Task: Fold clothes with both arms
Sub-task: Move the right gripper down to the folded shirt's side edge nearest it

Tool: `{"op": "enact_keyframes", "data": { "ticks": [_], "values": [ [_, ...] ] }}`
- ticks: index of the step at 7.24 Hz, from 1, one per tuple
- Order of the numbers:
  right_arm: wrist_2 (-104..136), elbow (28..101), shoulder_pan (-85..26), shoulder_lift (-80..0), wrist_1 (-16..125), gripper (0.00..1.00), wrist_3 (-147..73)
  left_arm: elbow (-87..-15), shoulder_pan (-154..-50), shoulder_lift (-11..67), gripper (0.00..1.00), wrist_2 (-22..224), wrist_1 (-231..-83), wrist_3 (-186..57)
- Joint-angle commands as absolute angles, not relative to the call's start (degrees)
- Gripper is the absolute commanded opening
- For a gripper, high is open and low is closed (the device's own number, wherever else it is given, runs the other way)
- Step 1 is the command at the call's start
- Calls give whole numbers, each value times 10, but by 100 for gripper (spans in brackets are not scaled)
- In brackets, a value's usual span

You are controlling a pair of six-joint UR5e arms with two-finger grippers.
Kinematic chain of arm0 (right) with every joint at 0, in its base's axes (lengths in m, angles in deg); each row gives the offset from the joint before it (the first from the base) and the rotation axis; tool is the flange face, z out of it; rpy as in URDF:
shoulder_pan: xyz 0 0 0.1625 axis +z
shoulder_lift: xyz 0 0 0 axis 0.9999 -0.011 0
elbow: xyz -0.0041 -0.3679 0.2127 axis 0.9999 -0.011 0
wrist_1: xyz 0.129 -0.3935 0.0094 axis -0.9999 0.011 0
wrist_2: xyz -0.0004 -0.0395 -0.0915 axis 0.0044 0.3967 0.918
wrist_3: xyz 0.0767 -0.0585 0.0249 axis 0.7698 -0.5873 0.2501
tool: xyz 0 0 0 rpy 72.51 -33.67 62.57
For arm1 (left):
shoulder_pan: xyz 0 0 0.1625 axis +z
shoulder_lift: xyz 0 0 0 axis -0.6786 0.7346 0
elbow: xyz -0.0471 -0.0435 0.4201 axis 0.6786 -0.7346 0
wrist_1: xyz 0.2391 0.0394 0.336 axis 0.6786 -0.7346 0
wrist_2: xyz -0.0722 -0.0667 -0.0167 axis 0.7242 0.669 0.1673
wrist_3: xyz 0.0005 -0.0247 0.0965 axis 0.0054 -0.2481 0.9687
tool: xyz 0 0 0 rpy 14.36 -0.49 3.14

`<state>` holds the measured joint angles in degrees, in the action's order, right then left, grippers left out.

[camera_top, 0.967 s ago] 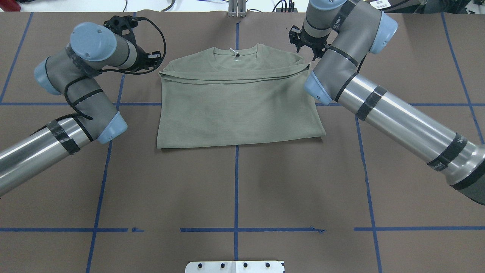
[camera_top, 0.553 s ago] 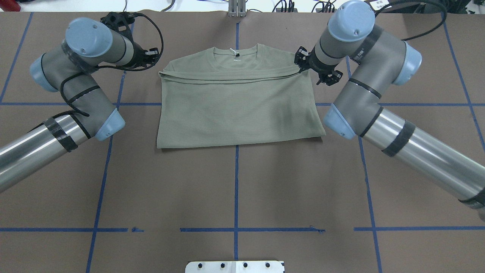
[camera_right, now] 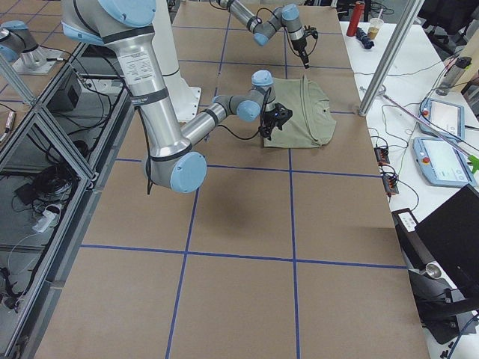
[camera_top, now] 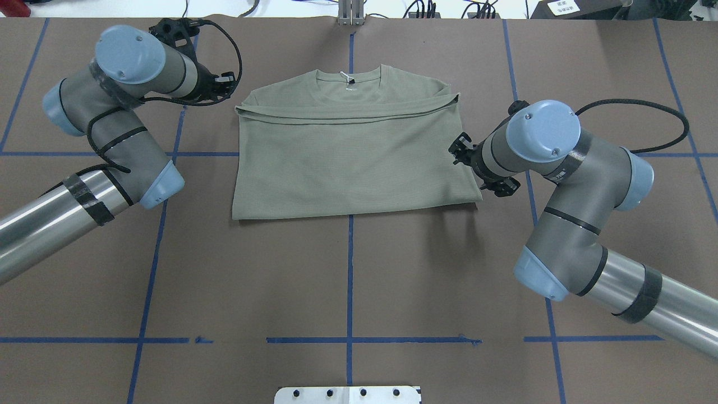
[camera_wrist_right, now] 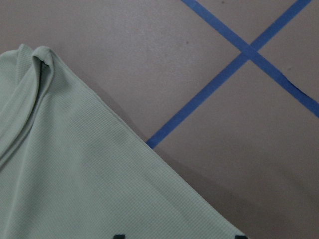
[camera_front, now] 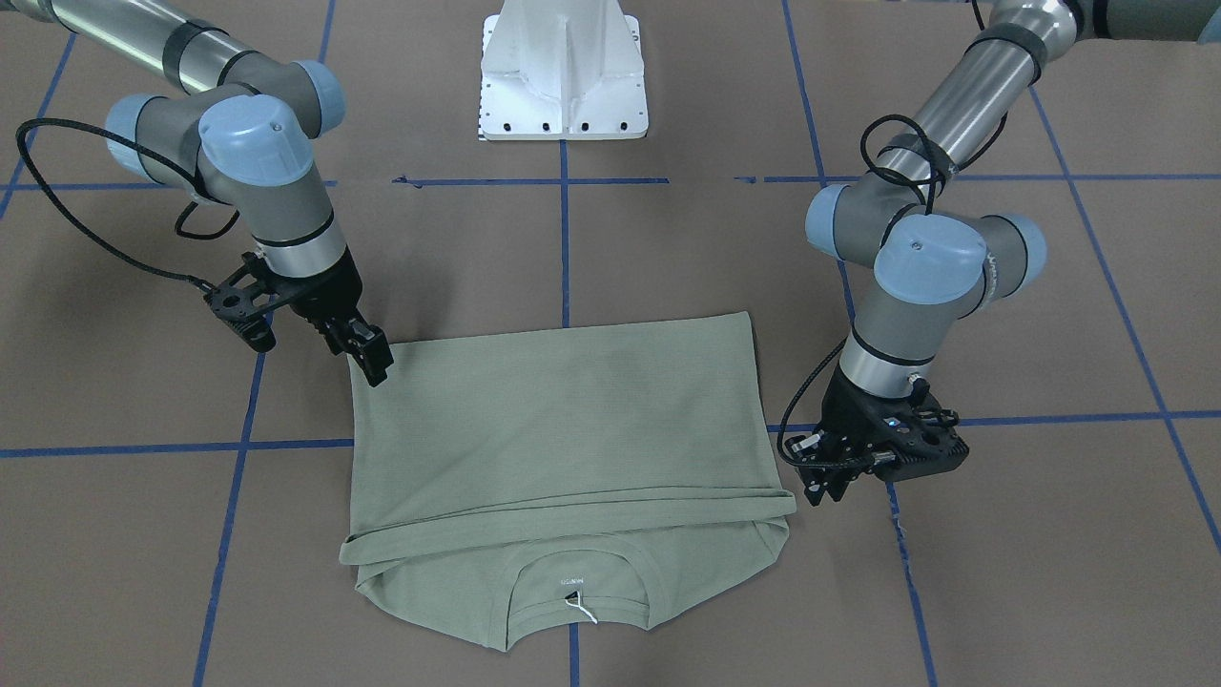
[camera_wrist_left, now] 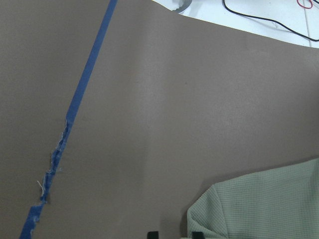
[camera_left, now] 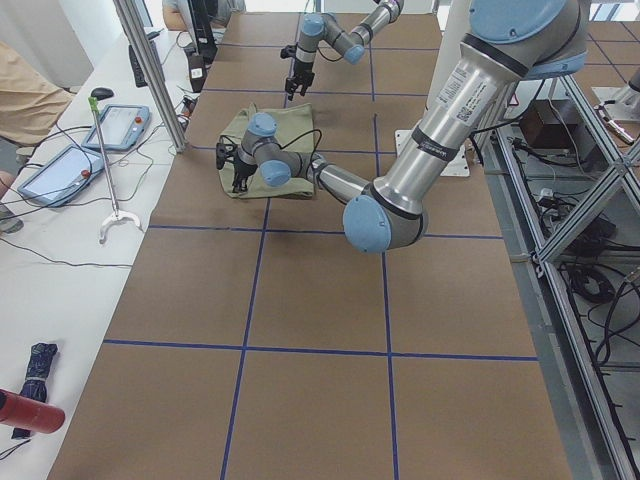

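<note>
The sage-green shirt (camera_top: 348, 163) lies folded flat mid-table, collar and white tag at the far edge (camera_front: 563, 429). My left gripper (camera_top: 227, 84) hovers just off its far left shoulder corner (camera_front: 822, 491). The left wrist view shows its fingertips (camera_wrist_left: 152, 234) narrowly open over bare table, with the shirt corner (camera_wrist_left: 264, 204) beside them. My right gripper (camera_top: 460, 152) hangs over the shirt's right edge near the hem corner (camera_front: 370, 358). Its fingertips (camera_wrist_right: 118, 235) stand wide open above the cloth (camera_wrist_right: 75, 179), holding nothing.
Brown table cover (camera_top: 348, 280) crossed by blue tape lines (camera_top: 349, 339). The white pedestal base (camera_front: 563, 67) stands on the robot's side. Beyond the far edge a white side table (camera_left: 60, 200) carries tablets and cables, beside an upright metal post (camera_left: 150, 70).
My right arm swung from the shirt's far right shoulder corner back along the right edge to near the hem corner. The left arm barely moved. The shirt lies unchanged.
</note>
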<state>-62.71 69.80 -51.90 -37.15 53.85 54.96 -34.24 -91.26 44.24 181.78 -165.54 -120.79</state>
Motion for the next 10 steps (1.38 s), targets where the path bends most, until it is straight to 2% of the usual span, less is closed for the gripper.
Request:
{"op": "enact_keyframes", "data": {
  "ticks": [1, 2, 3, 4, 5, 6, 8, 10],
  "values": [
    [-620, 689, -537, -382, 538, 79, 564, -350, -912, 441, 35, 1817, -1654, -1208],
    [-621, 682, -538, -382, 538, 78, 564, -357, -912, 439, 35, 1818, -1653, -1208],
    [-621, 679, -538, -382, 539, 71, 564, -358, -912, 438, 35, 1818, -1652, -1208],
    [-623, 679, -537, -383, 539, 36, 573, -358, -913, 438, 35, 1817, -1651, -1208],
    [-623, 678, -537, -383, 539, 8, 588, -359, -913, 430, 35, 1817, -1651, -1208],
    [-624, 680, -537, -383, 539, 0, 589, -368, -913, 421, 35, 1816, -1651, -1208],
    [-626, 691, -534, -384, 540, 0, 588, -388, -913, 410, 34, 1818, -1633, -1207],
    [-655, 802, -537, -451, 546, 0, 588, -426, -913, 410, 34, 1860, -1615, -1208]
  ]
}}
